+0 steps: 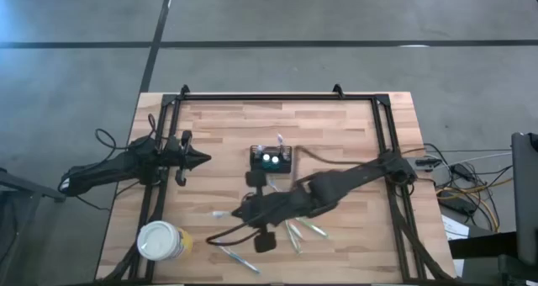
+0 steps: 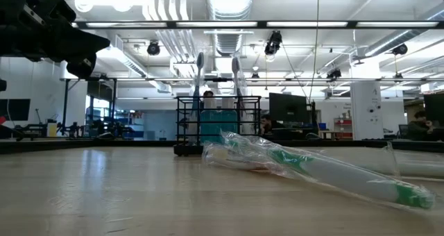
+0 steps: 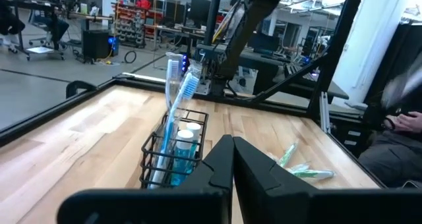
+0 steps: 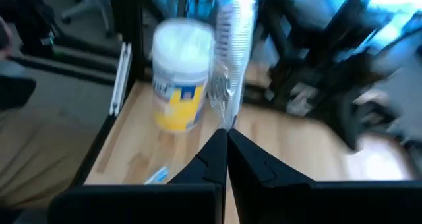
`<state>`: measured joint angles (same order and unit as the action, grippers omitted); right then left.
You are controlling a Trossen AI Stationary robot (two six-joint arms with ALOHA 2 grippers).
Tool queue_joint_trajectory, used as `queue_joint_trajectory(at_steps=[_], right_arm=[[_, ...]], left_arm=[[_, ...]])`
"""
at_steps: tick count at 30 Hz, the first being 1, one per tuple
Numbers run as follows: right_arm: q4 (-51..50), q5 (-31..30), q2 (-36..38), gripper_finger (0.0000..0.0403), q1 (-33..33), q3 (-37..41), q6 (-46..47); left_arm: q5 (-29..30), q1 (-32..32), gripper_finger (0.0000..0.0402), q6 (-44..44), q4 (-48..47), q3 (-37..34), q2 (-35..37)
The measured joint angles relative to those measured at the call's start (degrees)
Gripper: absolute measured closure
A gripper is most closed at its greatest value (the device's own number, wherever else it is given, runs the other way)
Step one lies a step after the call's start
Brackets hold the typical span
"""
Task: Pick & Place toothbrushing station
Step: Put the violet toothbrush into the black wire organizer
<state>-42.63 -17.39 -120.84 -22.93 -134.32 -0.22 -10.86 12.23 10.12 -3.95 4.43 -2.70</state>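
apparently the right gripper [image 4: 226, 135] was pinched on a wrapped toothbrush [image 4: 232, 46], near-left of the toothbrushing station [image 1: 271, 160] at mid-table; next, carry it there. the left gripper [image 1: 200, 160] waited, fingers together.

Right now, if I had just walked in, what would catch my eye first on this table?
Probably the black wire caddy mid-table, with toothbrushes standing upright in it. Next, the right gripper, fingers shut on a clear-wrapped toothbrush, raised near the white-and-yellow cup at the table's front-left corner.
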Motion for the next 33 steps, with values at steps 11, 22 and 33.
queue_joint_trajectory(at_steps=[11, 22, 33], right_arm=[[-0.9, -3.55, 15.36, 0.0395, 0.81, 12.84, -11.56], [24.38, -3.77, 49.35, 0.0395, 1.28, 56.3, -13.45], [59.46, -0.81, 80.16, 0.0394, 5.39, 101.9, -16.26]], left_arm=[[0.01, 0.0, 0.0392, -0.01, 0.35, 0.0, 0.0], [0.88, 0.04, 0.0392, -1.52, 0.48, 0.0, -0.02], [3.75, 0.04, 0.0392, -2.53, 0.8, 0.0, -0.02]])
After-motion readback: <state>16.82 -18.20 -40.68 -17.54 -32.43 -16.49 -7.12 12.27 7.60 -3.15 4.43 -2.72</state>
